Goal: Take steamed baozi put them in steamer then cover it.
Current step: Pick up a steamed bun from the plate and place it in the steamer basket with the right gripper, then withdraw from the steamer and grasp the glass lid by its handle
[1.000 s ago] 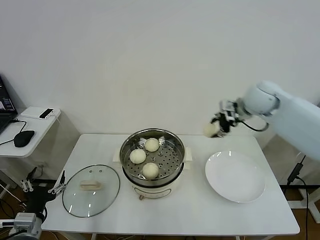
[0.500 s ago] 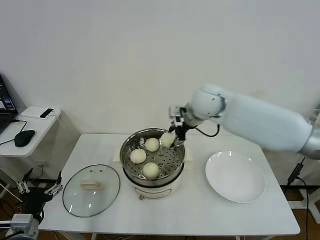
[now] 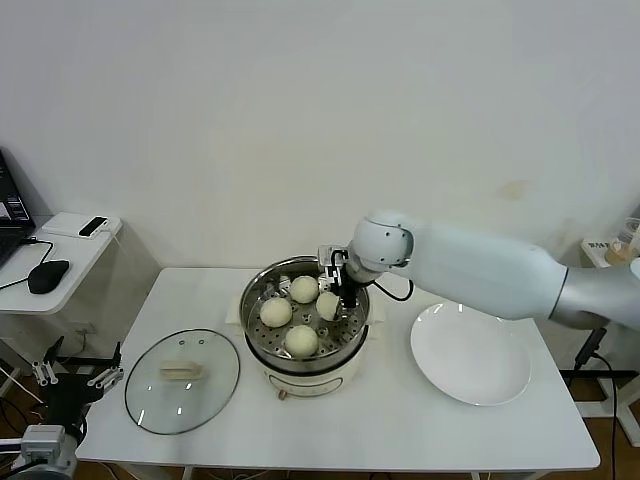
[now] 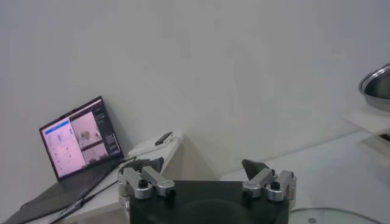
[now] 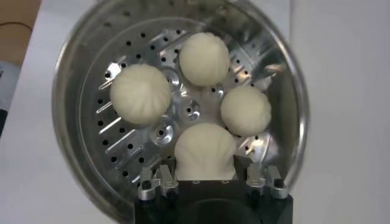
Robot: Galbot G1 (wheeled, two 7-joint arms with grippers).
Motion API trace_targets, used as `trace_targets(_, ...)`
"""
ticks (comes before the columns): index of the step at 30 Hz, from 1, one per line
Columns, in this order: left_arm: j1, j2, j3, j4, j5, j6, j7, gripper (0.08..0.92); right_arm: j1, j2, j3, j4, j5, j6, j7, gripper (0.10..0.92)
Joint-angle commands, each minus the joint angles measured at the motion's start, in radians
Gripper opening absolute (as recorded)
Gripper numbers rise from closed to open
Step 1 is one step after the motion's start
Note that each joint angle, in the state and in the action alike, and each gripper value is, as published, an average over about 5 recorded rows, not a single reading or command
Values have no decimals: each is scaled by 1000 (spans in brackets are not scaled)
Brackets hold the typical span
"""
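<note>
The steel steamer (image 3: 338, 332) stands mid-table on its cream pot base. Three baozi lie on its perforated floor (image 3: 304, 289) (image 3: 276, 312) (image 3: 301, 341). My right gripper (image 3: 335, 298) reaches down inside the basket on its right side, shut on another baozi (image 5: 205, 152), which hangs low over the floor beside the other three (image 5: 141, 94) (image 5: 205, 58) (image 5: 245, 110). The glass cover (image 3: 182, 380) lies flat on the table left of the steamer. My left gripper (image 3: 75, 372) waits open off the table's left front corner, its jaws (image 4: 203, 165) holding nothing.
A bare white plate (image 3: 470, 352) lies right of the steamer. A side desk at far left carries a laptop (image 4: 79, 143), a mouse (image 3: 47, 275) and a small device. The steamer's rim (image 4: 378, 82) shows at the edge of the left wrist view.
My right arm swung left from behind the plate, carrying the baozi over the steamer's rim and down into the basket. The left arm has barely shifted.
</note>
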Motion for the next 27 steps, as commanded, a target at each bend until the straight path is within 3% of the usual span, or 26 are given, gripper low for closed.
trace_targets(1, -2, 1, 0, 6, -1, 0, 0, 823, -39, 27, -10, -37, -19, -16, 21, 602)
trace_targets(7, 0, -3, 1, -1, -2, 1, -1, 823, -43, 22, 14, -25, -7, -17, 36, 624)
trace_targets(14, 1, -4, -2, -4, -2, 2, -2, 823, 10, -52, 61, 61, 31, -13, 39, 798)
trace_targets(17, -3, -7, 3, -8, -3, 4, -2, 823, 23, -109, 95, 113, 47, -2, 69, 819)
trace_targets(23, -11, -10, 8, -14, -3, 5, -3, 823, -86, -243, 231, 248, 135, 50, 333, 823)
trace_targets(27, -17, -10, 13, -11, -3, 5, -5, 823, -317, -325, 424, 331, 137, 169, 562, 823)
